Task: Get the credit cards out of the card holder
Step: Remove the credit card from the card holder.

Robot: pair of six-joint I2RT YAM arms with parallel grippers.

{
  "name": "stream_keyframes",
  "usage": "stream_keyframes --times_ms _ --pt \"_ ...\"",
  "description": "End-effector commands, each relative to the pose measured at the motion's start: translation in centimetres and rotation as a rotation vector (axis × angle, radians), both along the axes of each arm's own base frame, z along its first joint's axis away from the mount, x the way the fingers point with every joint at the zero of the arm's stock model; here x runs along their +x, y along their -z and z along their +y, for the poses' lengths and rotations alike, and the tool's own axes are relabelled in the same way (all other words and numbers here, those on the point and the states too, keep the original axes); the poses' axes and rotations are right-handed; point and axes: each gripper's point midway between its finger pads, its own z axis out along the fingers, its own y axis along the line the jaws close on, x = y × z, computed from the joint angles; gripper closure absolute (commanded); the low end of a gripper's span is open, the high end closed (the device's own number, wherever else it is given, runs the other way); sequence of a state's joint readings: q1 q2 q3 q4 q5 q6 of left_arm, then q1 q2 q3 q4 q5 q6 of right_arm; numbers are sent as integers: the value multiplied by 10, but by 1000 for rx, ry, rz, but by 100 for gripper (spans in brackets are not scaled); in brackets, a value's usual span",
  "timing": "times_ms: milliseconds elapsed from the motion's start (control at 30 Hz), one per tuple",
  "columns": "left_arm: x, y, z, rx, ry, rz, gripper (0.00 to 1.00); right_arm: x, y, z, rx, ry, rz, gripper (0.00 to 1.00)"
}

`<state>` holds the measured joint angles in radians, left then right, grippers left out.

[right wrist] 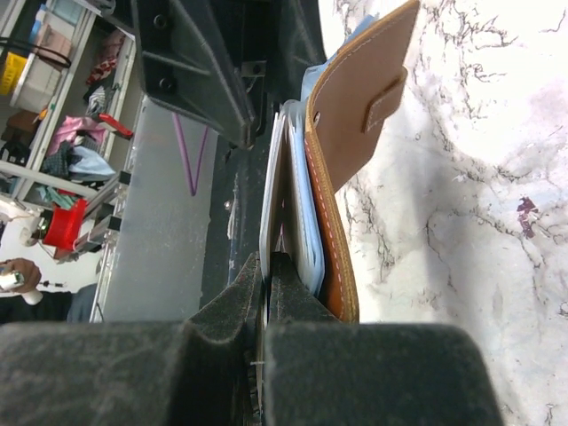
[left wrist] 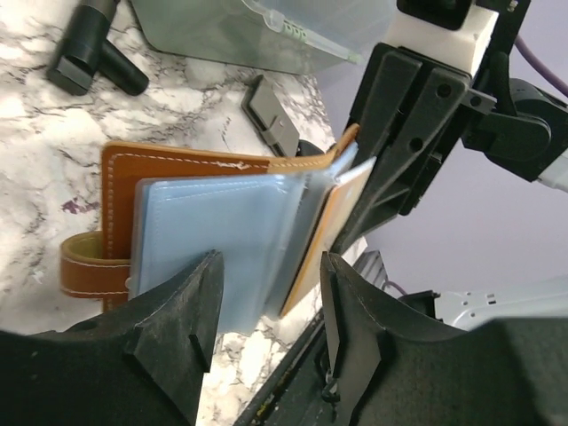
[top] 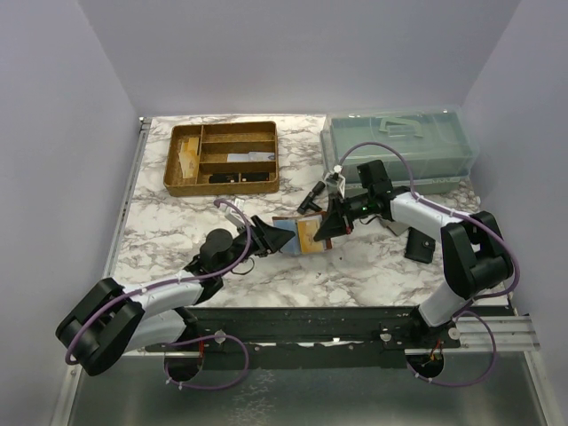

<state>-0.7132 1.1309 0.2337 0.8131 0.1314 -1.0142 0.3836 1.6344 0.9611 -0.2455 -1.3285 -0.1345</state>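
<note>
The reddish-brown card holder (top: 286, 224) is held open above the marble between my grippers, its pale blue sleeves (left wrist: 209, 240) fanned out. My left gripper (top: 264, 234) is open; in the left wrist view its gripper (left wrist: 271, 297) straddles the near edge of the sleeves without closing. My right gripper (top: 330, 227) is shut on the edge of a thin tan credit card (top: 311, 233) standing among the leaves. The right wrist view shows that gripper (right wrist: 267, 266) pinching the pale sheet (right wrist: 273, 191) beside the brown cover (right wrist: 355, 115). The card's orange edge (left wrist: 319, 244) shows in the left wrist view.
A gold-brown divided tray (top: 224, 158) stands at the back left and a clear lidded box (top: 395, 146) at the back right. A black pouch (top: 420, 244) lies by the right arm. A small black tool (top: 311, 197) lies behind the holder.
</note>
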Motion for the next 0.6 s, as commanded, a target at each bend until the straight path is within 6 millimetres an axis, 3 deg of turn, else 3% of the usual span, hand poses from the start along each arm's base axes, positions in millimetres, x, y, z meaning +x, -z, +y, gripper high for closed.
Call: stream_keyframes --times_ms 0,67,267,367,467,567 --pt "3 14 6 56 -3 1 48 -13 -14 -1 68 -64 23 100" --pt "0 8 4 44 21 -15 47 -7 -8 -1 31 -34 10 100" --pt "-33 -57 -19 -74 256 -146 43 7 10 -1 -64 41 -2 100" --pt "-46 -79 -26 -121 332 -160 43 11 16 -1 -85 57 4 100" --pt "-50 -88 -35 -141 352 -156 43 13 18 -2 -94 63 7 100" --pt "-46 -82 -45 -123 343 -139 42 13 18 -1 -95 63 7 100"
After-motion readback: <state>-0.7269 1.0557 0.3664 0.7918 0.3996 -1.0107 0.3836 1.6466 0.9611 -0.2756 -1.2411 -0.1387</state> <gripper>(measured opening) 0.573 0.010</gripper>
